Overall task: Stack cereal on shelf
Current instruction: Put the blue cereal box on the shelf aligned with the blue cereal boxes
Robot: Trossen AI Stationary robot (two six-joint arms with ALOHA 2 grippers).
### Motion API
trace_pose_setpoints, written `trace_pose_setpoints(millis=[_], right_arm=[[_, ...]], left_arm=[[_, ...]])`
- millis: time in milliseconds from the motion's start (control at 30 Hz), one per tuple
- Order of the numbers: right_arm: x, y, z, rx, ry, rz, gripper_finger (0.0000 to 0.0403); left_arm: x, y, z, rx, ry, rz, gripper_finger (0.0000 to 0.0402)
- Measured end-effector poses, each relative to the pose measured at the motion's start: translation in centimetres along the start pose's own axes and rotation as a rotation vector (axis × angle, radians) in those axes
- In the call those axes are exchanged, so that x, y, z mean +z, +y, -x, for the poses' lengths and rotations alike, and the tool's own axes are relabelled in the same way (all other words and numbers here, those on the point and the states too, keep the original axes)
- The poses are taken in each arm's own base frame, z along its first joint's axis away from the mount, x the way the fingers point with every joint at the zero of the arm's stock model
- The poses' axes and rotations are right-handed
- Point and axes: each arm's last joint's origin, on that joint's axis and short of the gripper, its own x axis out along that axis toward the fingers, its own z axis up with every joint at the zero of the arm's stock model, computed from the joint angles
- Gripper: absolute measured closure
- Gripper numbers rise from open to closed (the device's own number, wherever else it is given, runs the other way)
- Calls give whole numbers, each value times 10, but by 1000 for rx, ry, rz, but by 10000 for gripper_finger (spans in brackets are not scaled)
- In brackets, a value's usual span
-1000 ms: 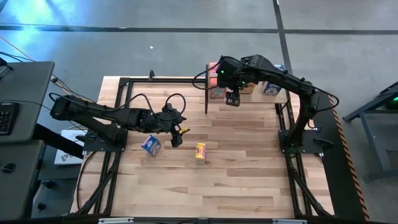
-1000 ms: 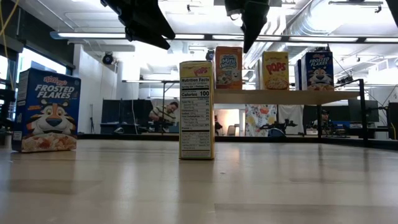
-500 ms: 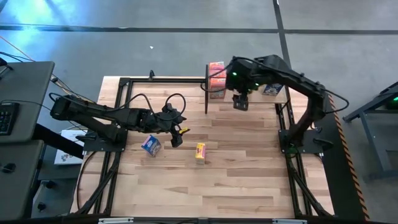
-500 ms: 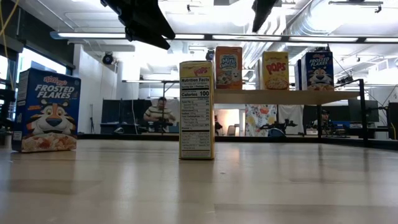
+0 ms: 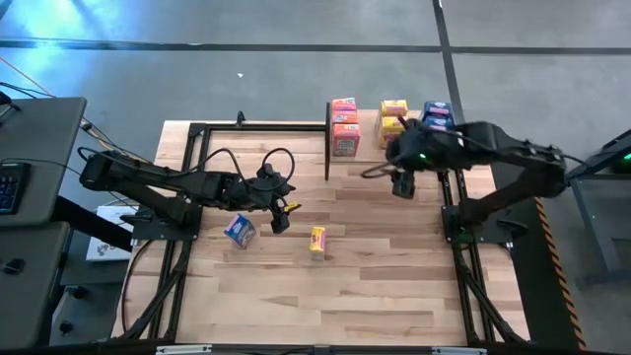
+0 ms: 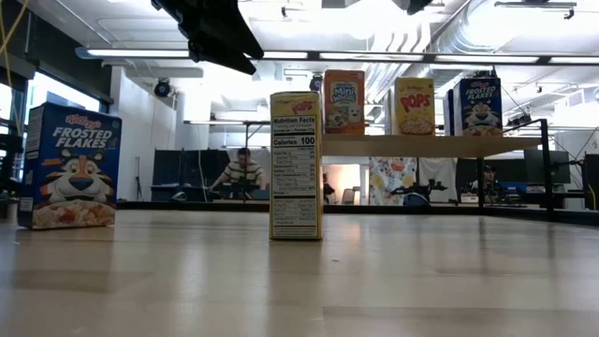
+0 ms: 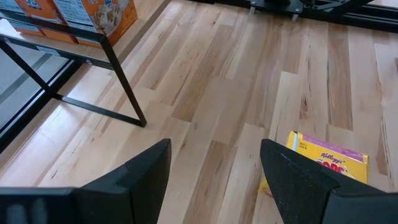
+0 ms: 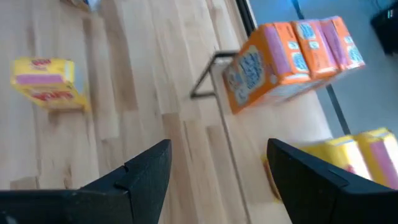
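2 cereal boxes, yellow (image 5: 316, 240) and blue (image 5: 239, 230), are left on the table; both grippers (image 5: 281, 219) (image 5: 402, 184) are held open, empty; shelf (image 6: 412, 145) rows could be toppled by a careless reach

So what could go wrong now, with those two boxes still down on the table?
The yellow box stands upright on a narrow base, and the left gripper, open, hangs close by; a nudge on the way in could tip it. The blue box sits right next to that arm too, so it might get bumped. On the shelf the orange boxes are packed tight, so adding another could push one off.
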Motion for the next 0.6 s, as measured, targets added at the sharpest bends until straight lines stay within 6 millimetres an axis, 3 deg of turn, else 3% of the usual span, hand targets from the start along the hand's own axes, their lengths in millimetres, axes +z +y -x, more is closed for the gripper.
trace_pose_setpoints(millis=[333,600], right_arm=[[-63,20,-17,60,-212,-61,146],[-110,41,-54,132,-413,-79,146]], left_arm=[[0,0,0,0,0,0,163],[0,0,0,0,0,0,163]])
